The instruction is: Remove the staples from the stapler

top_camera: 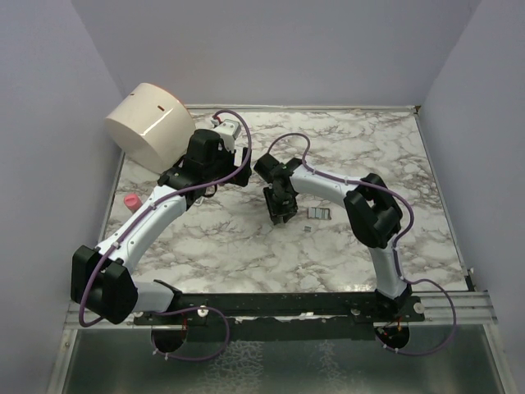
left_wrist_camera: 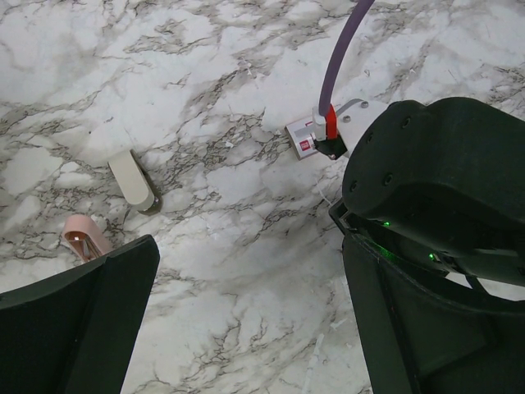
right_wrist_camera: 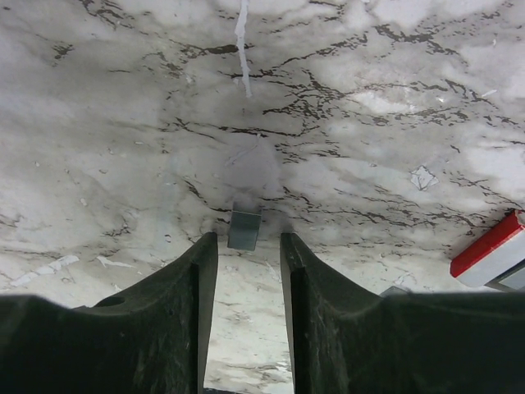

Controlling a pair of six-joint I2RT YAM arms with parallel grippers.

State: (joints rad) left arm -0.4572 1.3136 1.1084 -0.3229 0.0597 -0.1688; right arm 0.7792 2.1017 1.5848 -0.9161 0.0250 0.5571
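Observation:
A small pink piece with a silvery inside, the stapler (left_wrist_camera: pixel 84 236), lies on the marble at the left of the left wrist view, partly behind my left finger. My left gripper (left_wrist_camera: pixel 250 246) hangs wide open and empty over bare marble to its right. A grey ribbed staples strip (right_wrist_camera: pixel 244 228) lies flat on the table just past the tips of my right gripper (right_wrist_camera: pixel 249 240), which is open, its fingers apart on either side. In the top view my right gripper (top_camera: pixel 280 217) points down at the table's middle, with more grey staples (top_camera: pixel 318 214) just to its right.
A big cream drum (top_camera: pixel 152 125) stands at the back left. A cream oblong piece (left_wrist_camera: pixel 135 180) lies near the stapler. A small pink thing (top_camera: pixel 129 201) sits by the left edge. A red and white box (right_wrist_camera: pixel 490 254) lies right of my right gripper. A tiny piece (top_camera: pixel 306 227) lies near the staples.

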